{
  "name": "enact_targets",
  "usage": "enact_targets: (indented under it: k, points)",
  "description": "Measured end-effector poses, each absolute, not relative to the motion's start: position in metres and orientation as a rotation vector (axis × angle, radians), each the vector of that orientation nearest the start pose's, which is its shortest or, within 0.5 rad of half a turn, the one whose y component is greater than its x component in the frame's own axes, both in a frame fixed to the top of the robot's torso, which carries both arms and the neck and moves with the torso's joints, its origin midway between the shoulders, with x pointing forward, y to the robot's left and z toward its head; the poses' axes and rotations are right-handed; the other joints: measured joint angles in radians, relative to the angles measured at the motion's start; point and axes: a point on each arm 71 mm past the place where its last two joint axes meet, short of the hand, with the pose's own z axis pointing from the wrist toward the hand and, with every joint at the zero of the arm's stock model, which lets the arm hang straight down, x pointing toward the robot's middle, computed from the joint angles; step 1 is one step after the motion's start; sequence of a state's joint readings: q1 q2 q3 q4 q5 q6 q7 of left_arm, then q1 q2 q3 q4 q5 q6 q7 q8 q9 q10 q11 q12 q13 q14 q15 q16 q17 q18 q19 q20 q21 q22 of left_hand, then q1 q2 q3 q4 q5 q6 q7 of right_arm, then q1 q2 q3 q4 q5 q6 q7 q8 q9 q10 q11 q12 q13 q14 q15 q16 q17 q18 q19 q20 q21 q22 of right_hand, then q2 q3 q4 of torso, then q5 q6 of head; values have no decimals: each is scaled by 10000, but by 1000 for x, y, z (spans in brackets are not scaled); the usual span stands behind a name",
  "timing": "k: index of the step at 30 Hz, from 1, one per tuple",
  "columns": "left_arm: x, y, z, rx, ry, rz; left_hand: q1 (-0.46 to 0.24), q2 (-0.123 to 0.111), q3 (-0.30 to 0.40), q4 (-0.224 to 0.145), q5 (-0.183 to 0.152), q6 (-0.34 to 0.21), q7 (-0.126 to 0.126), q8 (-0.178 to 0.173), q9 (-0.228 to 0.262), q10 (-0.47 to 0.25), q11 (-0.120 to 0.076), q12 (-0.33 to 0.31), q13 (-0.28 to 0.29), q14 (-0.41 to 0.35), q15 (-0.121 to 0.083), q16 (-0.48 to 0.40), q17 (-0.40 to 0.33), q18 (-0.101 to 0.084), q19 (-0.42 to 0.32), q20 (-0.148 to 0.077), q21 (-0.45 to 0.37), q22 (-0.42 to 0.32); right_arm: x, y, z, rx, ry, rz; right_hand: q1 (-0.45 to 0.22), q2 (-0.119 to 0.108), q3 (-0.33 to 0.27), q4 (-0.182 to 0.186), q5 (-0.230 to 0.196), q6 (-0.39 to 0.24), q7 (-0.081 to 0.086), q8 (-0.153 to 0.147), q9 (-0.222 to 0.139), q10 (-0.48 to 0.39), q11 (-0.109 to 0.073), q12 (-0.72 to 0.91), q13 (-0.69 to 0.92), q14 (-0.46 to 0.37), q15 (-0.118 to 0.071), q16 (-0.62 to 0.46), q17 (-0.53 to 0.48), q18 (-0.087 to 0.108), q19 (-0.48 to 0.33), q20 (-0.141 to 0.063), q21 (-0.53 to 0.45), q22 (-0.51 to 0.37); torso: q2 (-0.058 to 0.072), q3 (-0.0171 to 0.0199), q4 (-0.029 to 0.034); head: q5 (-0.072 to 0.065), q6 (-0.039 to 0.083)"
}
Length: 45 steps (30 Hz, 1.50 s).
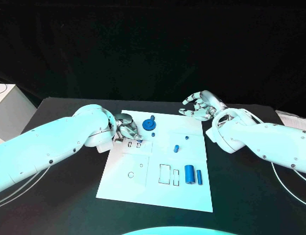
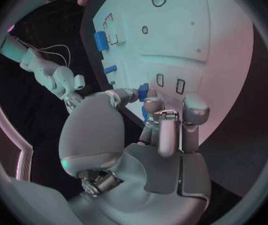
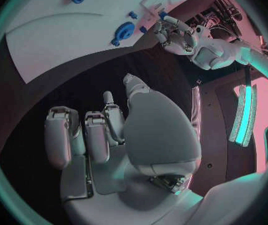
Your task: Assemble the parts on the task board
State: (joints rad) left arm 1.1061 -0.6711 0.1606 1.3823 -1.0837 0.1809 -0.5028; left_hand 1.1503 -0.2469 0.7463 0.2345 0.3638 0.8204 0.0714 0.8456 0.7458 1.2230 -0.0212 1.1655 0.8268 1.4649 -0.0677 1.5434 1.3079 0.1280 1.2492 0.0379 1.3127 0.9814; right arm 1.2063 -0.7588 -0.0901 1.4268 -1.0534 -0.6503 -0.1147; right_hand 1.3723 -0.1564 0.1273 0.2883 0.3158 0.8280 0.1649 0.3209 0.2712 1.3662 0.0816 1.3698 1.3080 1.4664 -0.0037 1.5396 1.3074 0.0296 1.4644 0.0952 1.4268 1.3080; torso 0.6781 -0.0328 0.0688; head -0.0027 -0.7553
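Observation:
The white task board lies mid-table. My left hand is over the board's far left part, fingers curled in. In the left wrist view a small blue part sits pinched between thumb and fingertips, above two small slots. A blue gear stands just right of that hand. Two blue cylinders lie near the board's right edge, and two small blue pieces lie mid-board. My right hand hovers off the board's far right corner, fingers spread, holding nothing.
A white box stands at the table's left edge. Rectangular outlines and a small hole mark the board's near half. Black table surrounds the board on all sides.

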Motion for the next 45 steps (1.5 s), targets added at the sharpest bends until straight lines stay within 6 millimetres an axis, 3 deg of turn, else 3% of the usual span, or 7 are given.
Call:
enact_targets:
  k: [1,20,45]
  points:
    - [505,167,-214,-2431,22892,-5798,0,0,0,0,2,0,-1,0,0,0,0,0,3,0,0,0,0,-59,0,0,38,14,505,-205,-194,3781,15140,7205,-34,34,0,0,0,0,0,0,0,0,0,0,0,0,0,0,0,0,0,0,0,0,3,1,0,3,-11]
    - [495,164,-217,-1454,22455,-5245,-6,-6,0,0,205,2,-2,42,1,87,-54,-1,22,3,-72,0,-1,-56,71,-72,78,86,505,-207,-194,3805,15129,7188,-37,38,0,0,40,0,0,0,-8,0,0,0,-3,0,0,0,0,0,0,0,0,-2,-2,-1,13,50,-143]
    - [489,165,-232,-1357,21983,-4817,-117,-37,1,-1,293,51,19,49,134,126,-86,-6,40,2,-72,-1,-3,-54,141,-71,116,178,503,-209,-194,3832,15124,7174,-37,37,0,0,93,0,0,0,-7,0,0,0,-6,0,0,0,-1,0,0,0,0,-6,25,-36,14,12,-267]
